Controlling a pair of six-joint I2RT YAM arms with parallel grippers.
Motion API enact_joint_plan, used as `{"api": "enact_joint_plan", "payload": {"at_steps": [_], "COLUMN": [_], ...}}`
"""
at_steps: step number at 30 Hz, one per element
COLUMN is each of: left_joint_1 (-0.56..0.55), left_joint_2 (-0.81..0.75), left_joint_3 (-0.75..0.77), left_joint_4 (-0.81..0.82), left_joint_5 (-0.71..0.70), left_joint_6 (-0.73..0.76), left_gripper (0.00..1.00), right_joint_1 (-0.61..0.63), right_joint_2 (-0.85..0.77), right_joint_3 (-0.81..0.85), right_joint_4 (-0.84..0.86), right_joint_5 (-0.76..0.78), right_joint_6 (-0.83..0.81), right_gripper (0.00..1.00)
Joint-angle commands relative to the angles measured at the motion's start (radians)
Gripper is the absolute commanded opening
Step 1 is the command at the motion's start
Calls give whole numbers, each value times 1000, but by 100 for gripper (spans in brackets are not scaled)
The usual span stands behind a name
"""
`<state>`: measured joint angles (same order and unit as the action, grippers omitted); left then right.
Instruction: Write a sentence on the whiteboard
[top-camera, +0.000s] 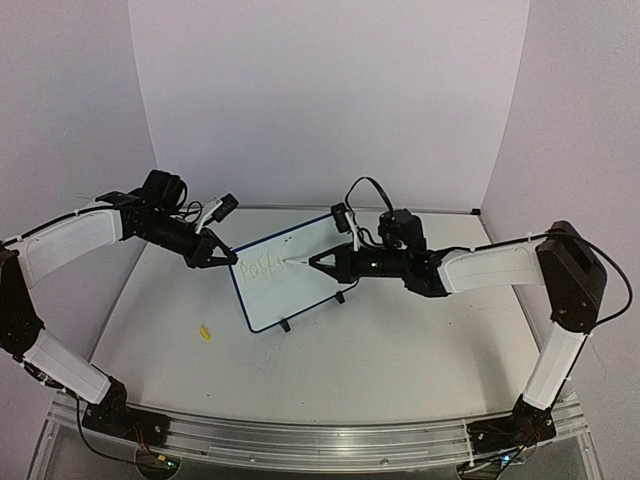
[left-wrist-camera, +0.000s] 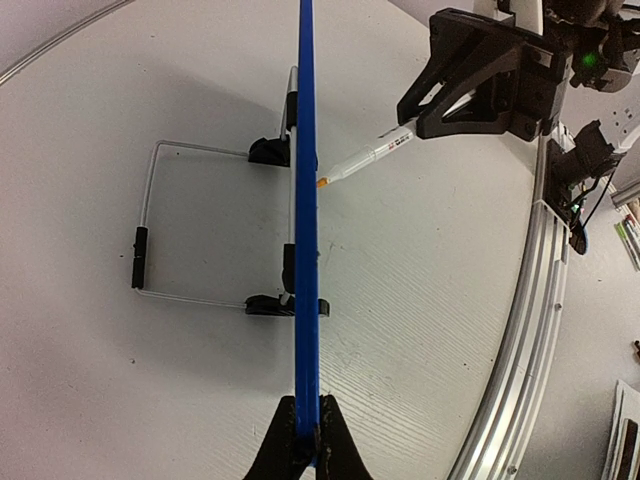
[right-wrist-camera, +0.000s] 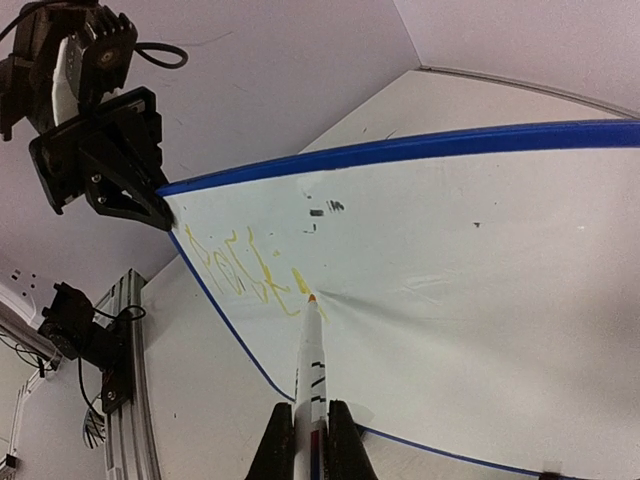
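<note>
Whiteboard (top-camera: 285, 288) stands tilted on its black feet in the middle of the table (top-camera: 400, 350); its frame reads blue. Left jaws clamped on its left edge, at the upper corner. Right jaws clamped on a white marker (right-wrist-camera: 310, 360), whose orange tip touches the board face just right of the writing (right-wrist-camera: 235, 262), a short faint yellow word with fairly readable letters. A small yellow cap (top-camera: 205, 333) lies on the table near the board's lower left corner, not touching it.

Pale lilac walls (top-camera: 330, 100), white tabletop (top-camera: 400, 350), aluminium rail (top-camera: 320, 440) along near edge
</note>
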<state>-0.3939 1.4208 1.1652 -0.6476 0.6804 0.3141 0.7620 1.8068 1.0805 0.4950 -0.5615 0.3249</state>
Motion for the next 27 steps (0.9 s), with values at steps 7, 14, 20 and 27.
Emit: {"api": "enact_joint_plan", "payload": {"at_steps": [7,14,20,27], "left_joint_1": [-8,-8,-8,-8], "left_joint_2": [6,6,6,5], "left_joint_3": [33,34,34,35], "left_joint_4": [-31,-31,-30,-30], "left_joint_5": [8,8,8,8], "left_joint_6": [0,-1,-1,0], "left_gripper": [0,0,0,0], "right_joint_1": [-3,-3,-2,-3], "right_joint_2": [19,29,12,16], "right_joint_3": [68,57,20,-11], "right_joint_4": [22,17,-3,-11], "right_joint_5": [31,57,71,82], "right_joint_6": [-17,-10,-12,-7], "right_gripper": [0,0,0,0]}}
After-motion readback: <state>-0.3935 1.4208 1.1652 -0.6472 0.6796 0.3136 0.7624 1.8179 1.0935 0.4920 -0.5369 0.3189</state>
